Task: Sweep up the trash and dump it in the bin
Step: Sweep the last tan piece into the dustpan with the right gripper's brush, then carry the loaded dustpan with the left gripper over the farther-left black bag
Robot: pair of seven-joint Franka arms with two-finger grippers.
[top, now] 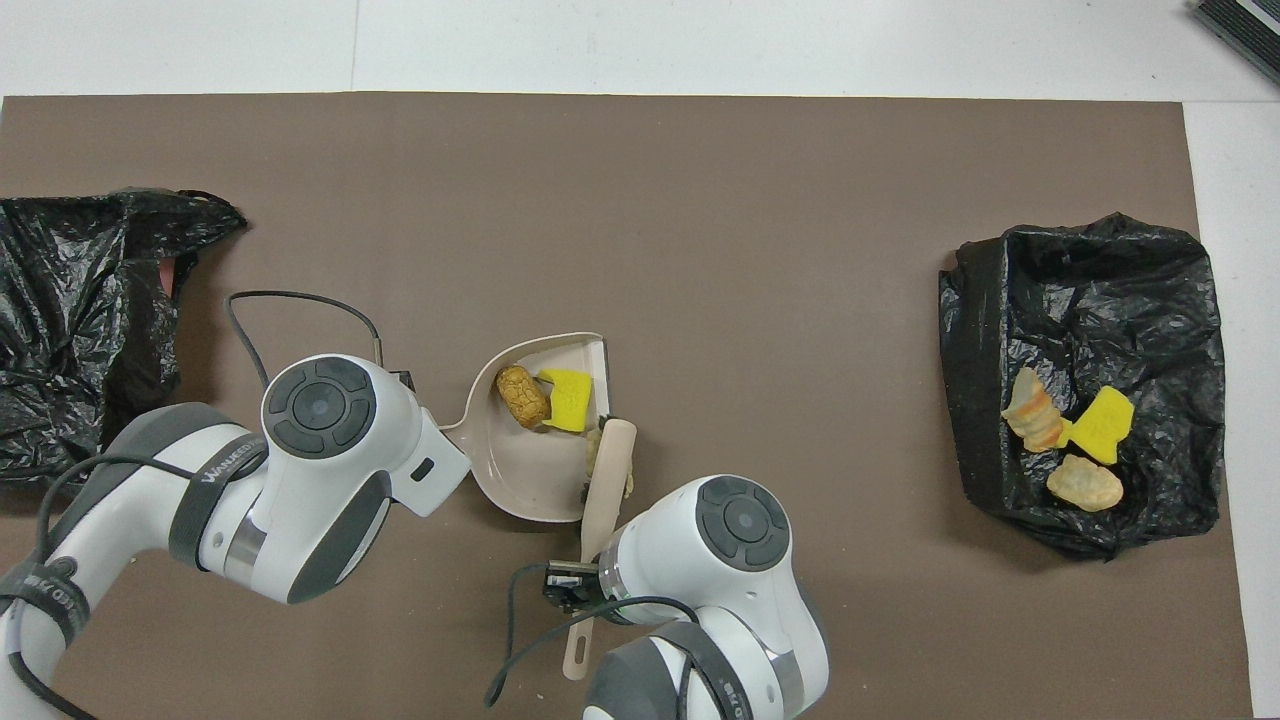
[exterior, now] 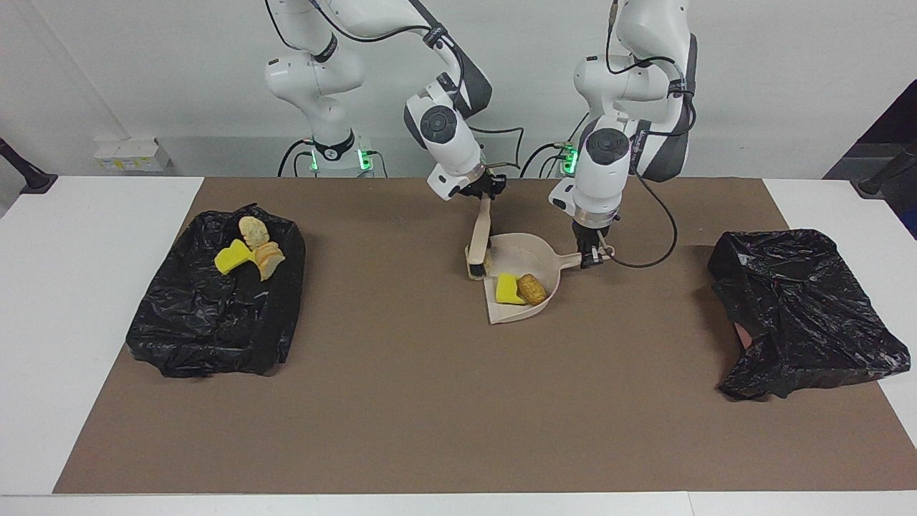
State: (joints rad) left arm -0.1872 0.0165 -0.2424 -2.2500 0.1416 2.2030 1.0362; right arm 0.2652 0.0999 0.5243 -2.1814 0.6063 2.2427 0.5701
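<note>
While left gripper (exterior: 589,256) clamps dustpan (exterior: 534,252) handle, right gripper (exterior: 486,192) clamps brush (exterior: 478,244) pressing pale scrap (top: 596,452) at pan mouth, 9 o'clock side in facing view.

Trash (exterior: 531,288) in dustpan (exterior: 526,252), beside brush (exterior: 478,247)

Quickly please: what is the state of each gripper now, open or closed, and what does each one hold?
Left gripper: closed on the dustpan handle.
Right gripper: closed on the brush handle, bristles at the dustpan's mouth.
</note>
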